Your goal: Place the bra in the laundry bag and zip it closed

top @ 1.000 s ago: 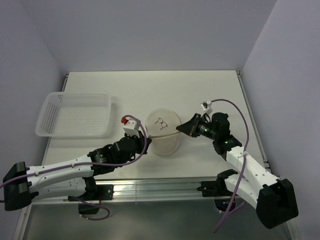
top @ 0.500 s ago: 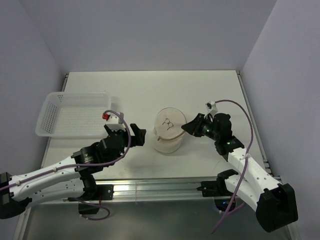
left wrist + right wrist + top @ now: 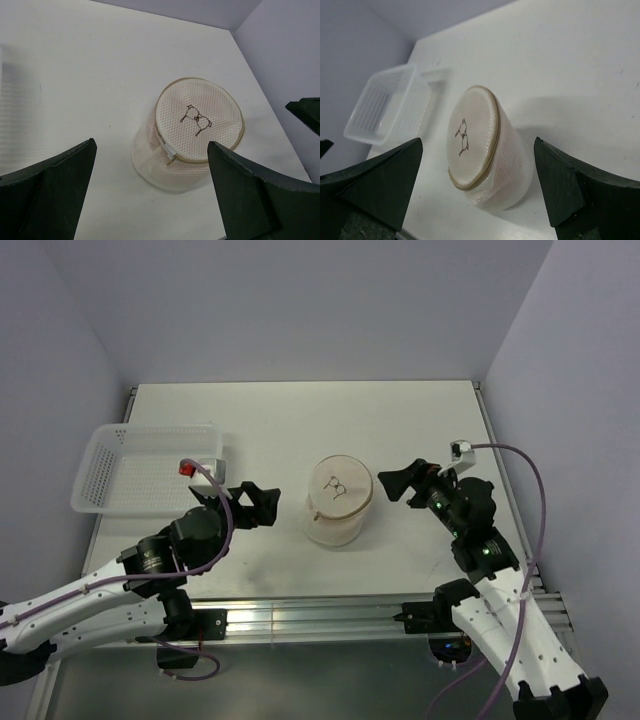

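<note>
Bag [image 3: 338, 498]: white mesh drum, tan rim, dark mark on its tilted face. Left tool [image 3: 262, 505] and right tool [image 3: 399, 485] both gape, clear of it.

A white plastic basket [image 3: 130, 475] with lots of little holes is sitting on the left side of a white table [image 3: 300, 420], close to the edge. Its open side is facing up. Pale purple walls [image 3: 300, 310] are standing around the table. A shiny metal rail [image 3: 310, 612] is running along the near edge.
</note>
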`<action>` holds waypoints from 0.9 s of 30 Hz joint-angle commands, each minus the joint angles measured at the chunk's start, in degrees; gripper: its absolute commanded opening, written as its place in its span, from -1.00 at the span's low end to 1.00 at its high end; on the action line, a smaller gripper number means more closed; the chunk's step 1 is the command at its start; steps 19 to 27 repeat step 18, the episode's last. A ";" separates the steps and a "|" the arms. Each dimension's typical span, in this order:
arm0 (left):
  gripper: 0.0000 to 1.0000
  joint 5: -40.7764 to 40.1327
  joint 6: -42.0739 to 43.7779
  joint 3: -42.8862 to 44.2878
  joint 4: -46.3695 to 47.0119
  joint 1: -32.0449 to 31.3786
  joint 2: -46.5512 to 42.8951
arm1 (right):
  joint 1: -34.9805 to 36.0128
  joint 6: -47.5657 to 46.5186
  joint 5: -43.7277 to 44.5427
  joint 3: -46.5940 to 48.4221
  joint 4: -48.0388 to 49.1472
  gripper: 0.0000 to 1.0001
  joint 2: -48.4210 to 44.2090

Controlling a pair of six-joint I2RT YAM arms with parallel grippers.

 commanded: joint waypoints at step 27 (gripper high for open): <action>0.99 1.11 5.05 0.89 2.99 0.11 -4.97 | -0.32 -0.70 18.21 2.25 -3.77 0.99 -15.12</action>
